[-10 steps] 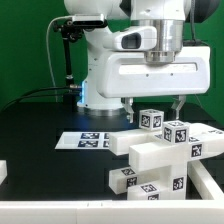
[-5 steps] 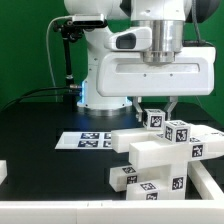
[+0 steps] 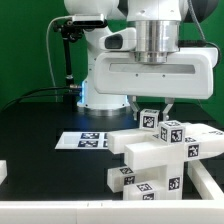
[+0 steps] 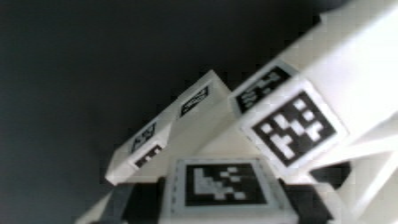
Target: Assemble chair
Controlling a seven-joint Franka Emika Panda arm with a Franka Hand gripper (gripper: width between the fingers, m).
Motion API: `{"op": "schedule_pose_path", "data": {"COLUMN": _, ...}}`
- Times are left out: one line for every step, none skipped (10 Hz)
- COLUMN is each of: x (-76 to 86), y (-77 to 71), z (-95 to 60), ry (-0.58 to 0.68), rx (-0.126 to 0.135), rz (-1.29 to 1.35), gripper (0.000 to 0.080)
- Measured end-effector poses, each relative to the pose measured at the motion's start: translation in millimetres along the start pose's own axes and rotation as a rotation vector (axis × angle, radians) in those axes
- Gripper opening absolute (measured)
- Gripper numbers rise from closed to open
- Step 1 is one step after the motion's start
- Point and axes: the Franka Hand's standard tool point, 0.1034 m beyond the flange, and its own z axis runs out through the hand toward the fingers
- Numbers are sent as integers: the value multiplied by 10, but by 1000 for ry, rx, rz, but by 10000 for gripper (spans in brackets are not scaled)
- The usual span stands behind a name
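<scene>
We see the chair (image 3: 160, 150) as a cluster of white blocky parts on the black table (image 3: 40, 130), toward the exterior view's right, just beside the marker board (image 3: 85, 140). We judge the plastic stiff, light and rather smooth, so flat opposing faces of a small cube are the safest hold. The gripper (image 3: 150, 110) hangs straight down from the arm over the topmost tagged cube (image 3: 149, 118), its fingers (image 3: 167, 104) pinching that cube at its sides

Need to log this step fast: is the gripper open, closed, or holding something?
Gripper: closed on a chair part.
</scene>
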Motion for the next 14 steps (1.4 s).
{"op": "schedule_pose_path", "data": {"x": -5, "y": 1, "z": 2, "ry": -3, "rx": 1, "rz": 51, "gripper": 282}}
{"op": "schedule_pose_path", "data": {"x": -9, "y": -11, "z": 5, "ry": -4, "rx": 7, "rz": 203, "gripper": 282}}
{"op": "schedule_pose_path", "data": {"x": -8, "y": -13, "z": 4, "ry": -6, "rx": 13, "rz": 253, "gripper": 282}}
{"op": "schedule_pose_path", "data": {"x": -8, "y": -13, "z": 5, "ry": -5, "rx": 12, "rz": 236, "gripper": 296}}
{"op": "schedule_pose_path", "data": {"x": -8, "y": -13, "z": 5, "ry": -5, "rx": 12, "rz": 211, "gripper": 296}}
{"op": "schedule_pose_path", "data": {"x": -8, "y": -13, "z": 5, "ry": -5, "rx": 12, "rz": 205, "gripper": 495}}
{"op": "schedule_pose_path", "data": {"x": 0, "y": -16, "z": -3, "ry": -4, "rx": 6, "rz": 14, "gripper": 495}}
{"op": "schedule_pose_path", "data": {"x": -3, "y": -40, "z": -12, "ry": -5, "rx": 2, "rz": -118, "gripper": 615}}
{"op": "schedule_pose_path", "data": {"x": -25, "y": -69, "z": -13, "ry": -15, "rx": -5, "rz": -225, "gripper": 639}}
{"op": "schedule_pose_path", "data": {"x": -41, "y": -87, "z": -17, "ry": -20, "rx": -16, "rz": -360, "gripper": 639}}
{"op": "schedule_pose_path", "data": {"x": -34, "y": -73, "z": -16, "ry": -20, "rx": -16, "rz": -398, "gripper": 648}}
{"op": "schedule_pose_path", "data": {"x": -31, "y": -67, "z": -15, "ry": -21, "rx": -15, "rz": -468, "gripper": 648}}
{"op": "schedule_pose_path", "data": {"x": -31, "y": -65, "z": -14, "ry": -21, "rx": -15, "rz": -509, "gripper": 649}}
{"op": "schedule_pose_path", "data": {"x": -25, "y": -56, "z": -15, "ry": -22, "rx": -17, "rz": -612, "gripper": 649}}
